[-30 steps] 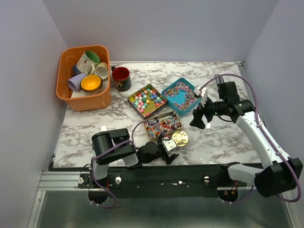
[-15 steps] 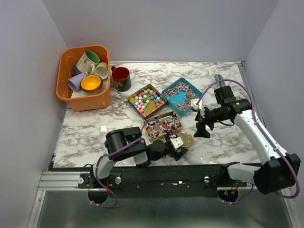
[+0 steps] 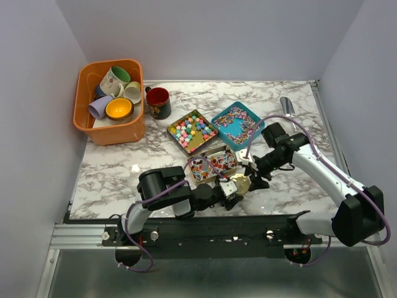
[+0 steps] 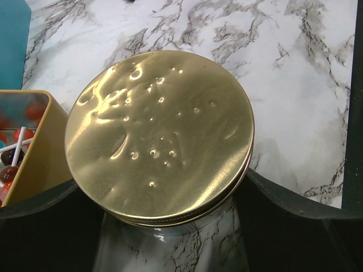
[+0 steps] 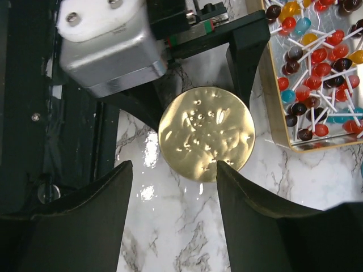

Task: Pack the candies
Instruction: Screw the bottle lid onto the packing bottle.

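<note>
Showed candies (image 3: 193,131) in three open tins (image 3: 232,141), centre frame; lid (image 4: 159,136) on its jar, flanked by left fingers (image 4: 300,226), grip unclear; right fingers (image 5: 85,226) spread nearby. Judged packing hardly begun.

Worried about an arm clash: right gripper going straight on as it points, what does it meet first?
The right gripper meets the gold lid first, just ahead of its open jaws. The left gripper straddles that lid from the far side, probably next; depth unclear.

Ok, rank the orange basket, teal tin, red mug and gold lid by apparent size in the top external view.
1. orange basket
2. teal tin
3. red mug
4. gold lid, close to the mug and partly hidden, so this last pair is unsure.
</note>
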Action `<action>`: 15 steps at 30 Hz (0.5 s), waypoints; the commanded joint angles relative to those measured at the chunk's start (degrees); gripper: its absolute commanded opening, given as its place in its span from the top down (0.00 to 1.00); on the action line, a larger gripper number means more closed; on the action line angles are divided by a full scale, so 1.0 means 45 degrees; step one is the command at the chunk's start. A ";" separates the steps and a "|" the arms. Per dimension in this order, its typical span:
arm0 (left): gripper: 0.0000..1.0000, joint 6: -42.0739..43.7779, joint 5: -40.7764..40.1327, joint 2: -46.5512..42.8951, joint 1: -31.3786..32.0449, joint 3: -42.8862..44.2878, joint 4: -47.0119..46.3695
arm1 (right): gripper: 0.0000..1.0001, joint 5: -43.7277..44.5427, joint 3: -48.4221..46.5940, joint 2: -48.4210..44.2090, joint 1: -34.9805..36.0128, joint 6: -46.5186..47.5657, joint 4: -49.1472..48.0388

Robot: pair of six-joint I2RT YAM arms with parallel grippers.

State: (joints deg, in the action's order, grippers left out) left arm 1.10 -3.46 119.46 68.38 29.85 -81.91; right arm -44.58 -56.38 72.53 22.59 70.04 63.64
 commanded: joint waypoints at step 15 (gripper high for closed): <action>0.19 0.0516 0.0282 0.0153 0.0000 -0.0655 -0.0274 | 0.33 0.0667 0.0439 0.1693 0.1073 -0.0230 -0.2070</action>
State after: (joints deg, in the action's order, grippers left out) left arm 1.52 -3.18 119.00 68.36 28.69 -82.61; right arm -43.53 -55.53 78.87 25.91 69.28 56.60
